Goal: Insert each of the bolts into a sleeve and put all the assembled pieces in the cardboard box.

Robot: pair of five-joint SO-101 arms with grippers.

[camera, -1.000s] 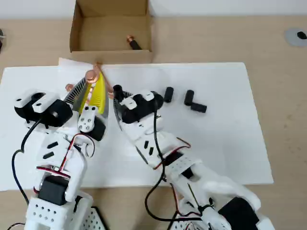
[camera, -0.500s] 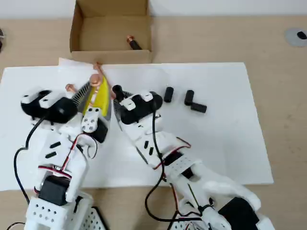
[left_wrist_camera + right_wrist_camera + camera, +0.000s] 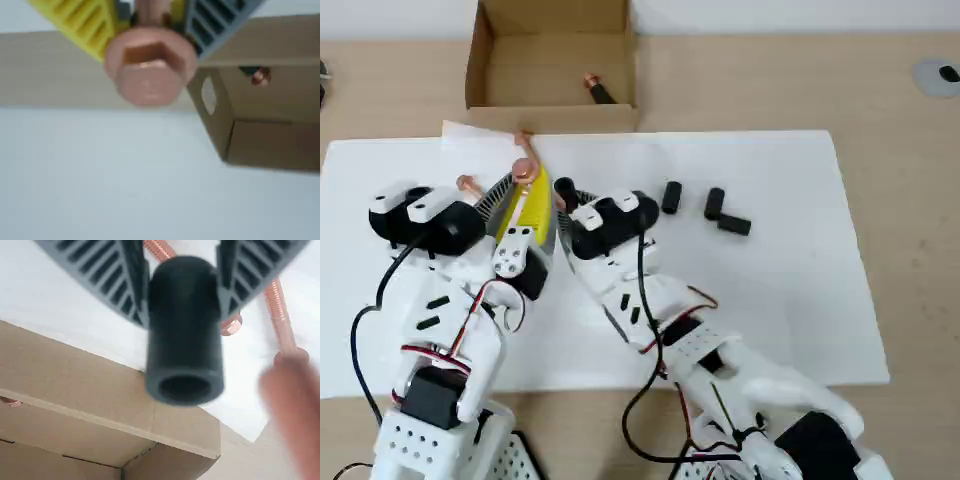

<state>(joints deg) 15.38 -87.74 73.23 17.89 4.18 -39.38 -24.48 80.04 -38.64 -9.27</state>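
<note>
A loose bolt [image 3: 466,183] is lying on the white paper [image 3: 790,300] covering the desk [image 3: 900,200], at far left; just beside it my left claw [image 3: 523,180] is clenching a copper bolt [image 3: 150,65]; the cardboard box [image 3: 478,70] beyond is holding one assembled piece [image 3: 597,89]; my right claw [image 3: 182,275] is grasping a black sleeve [image 3: 185,340] near that held bolt; three spare sleeves [image 3: 714,203] are lying further right.

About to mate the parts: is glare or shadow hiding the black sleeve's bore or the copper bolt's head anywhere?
Right wrist view: black cylindrical sleeve evenly lit, bore dark inside but its rim visible. Left wrist view: copper hex-head bolt shows no glare. High view: only soft shadows beside the arms on the white paper sheet.
</note>
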